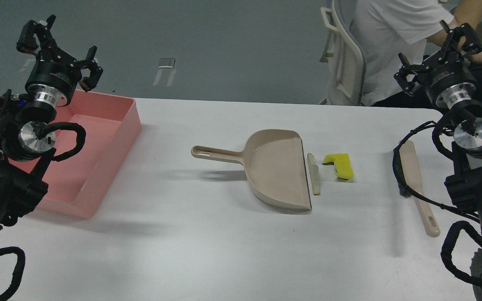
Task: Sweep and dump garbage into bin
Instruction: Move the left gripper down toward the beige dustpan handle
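The garbage lies mid-table: a yellow sponge piece [340, 165] with a dark green edge, and a thin white bread wedge [314, 173] right beside the lip of the beige dustpan [276, 168]. The dustpan's handle points left. A beige brush [417, 184] lies on the table at the right, partly behind my right arm. The pink bin [94, 142] sits at the left edge. My left gripper [63, 46] hangs open above the bin's far corner, holding nothing. My right gripper [437, 50] is raised at the far right, open and empty.
A person in a white shirt [396, 42] sits on a white chair [343, 58] behind the table's far right edge. Grey floor lies beyond the far edge. White tabletop [207, 242] spreads between bin and dustpan.
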You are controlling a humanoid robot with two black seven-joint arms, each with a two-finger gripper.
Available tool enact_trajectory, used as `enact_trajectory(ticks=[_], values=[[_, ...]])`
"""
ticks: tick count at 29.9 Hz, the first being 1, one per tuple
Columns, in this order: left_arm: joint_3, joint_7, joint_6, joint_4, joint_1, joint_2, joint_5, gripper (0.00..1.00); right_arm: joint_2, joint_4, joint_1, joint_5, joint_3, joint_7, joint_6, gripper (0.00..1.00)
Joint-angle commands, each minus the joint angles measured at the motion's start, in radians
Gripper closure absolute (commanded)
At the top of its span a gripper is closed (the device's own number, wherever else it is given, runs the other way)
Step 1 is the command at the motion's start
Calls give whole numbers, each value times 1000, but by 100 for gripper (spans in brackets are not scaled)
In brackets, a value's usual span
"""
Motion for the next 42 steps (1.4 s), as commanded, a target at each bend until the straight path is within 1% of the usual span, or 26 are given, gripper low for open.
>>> enact_trajectory(ticks=[1, 3, 4, 7, 13, 17, 19, 22, 25, 27, 28, 29, 31, 32, 33, 35, 37, 39, 42], values=[[1, -3, 2, -11, 2, -4, 5, 2, -2, -1, 7, 0, 0, 5, -3, 0], [27, -18, 3, -12, 0, -7, 19, 2, -1, 1, 7, 0, 2, 5, -4, 0], [56, -18, 5, -11, -3, -4, 27, 2, -1, 4, 7, 0, 2, 5, -6, 0], [77, -14, 3, -9, -9, -5, 28, 2, 1, 6, 7, 0, 2, 8, -9, 0], [77, -5, 2, -6, -13, -4, 29, 2, -4, 16, 15, 6, 0, 7, -6, 0], [77, -5, -4, -6, -21, -4, 29, 2, -18, 15, 10, 11, 2, -5, 5, 0], [75, -6, -3, -6, -24, -5, 29, 2, -19, 19, 7, 11, 0, -5, 6, 0], [74, -5, -1, -26, -35, -11, 27, 2, -15, 30, 1, 10, -1, 7, 29, 0], [75, -3, 0, -92, -23, -8, 27, 2, -13, 65, -11, 10, -4, 10, 31, 0], [81, -3, 5, -188, 0, 7, 27, 2, -13, 102, -42, 10, -4, 18, 31, 0], [81, -3, 6, -216, 20, 13, 27, 2, -13, 110, -48, 10, -4, 22, 31, 0], [80, -2, 9, -268, 67, 29, 27, 2, -13, 125, -62, 10, -4, 27, 31, 0], [80, 1, 11, -323, 106, 39, 27, 2, -13, 134, -77, 10, -4, 28, 31, 0], [81, 3, 12, -381, 137, 47, 27, 2, -13, 138, -91, 10, -4, 30, 31, 0], [84, 1, 12, -406, 151, 52, 28, 2, -13, 139, -97, 10, -4, 28, 31, 0], [147, 0, 34, -489, 194, 78, 30, 3, -13, 150, -123, 10, -4, 30, 31, 0], [213, -3, 49, -527, 201, 95, 33, 3, -13, 168, -151, 10, -4, 30, 31, 0], [257, -5, 51, -541, 201, 98, 51, 3, -13, 183, -171, 10, -4, 30, 31, 0], [343, -5, 58, -552, 201, 84, 192, 4, -12, 232, -212, 10, -3, 30, 31, 0]])
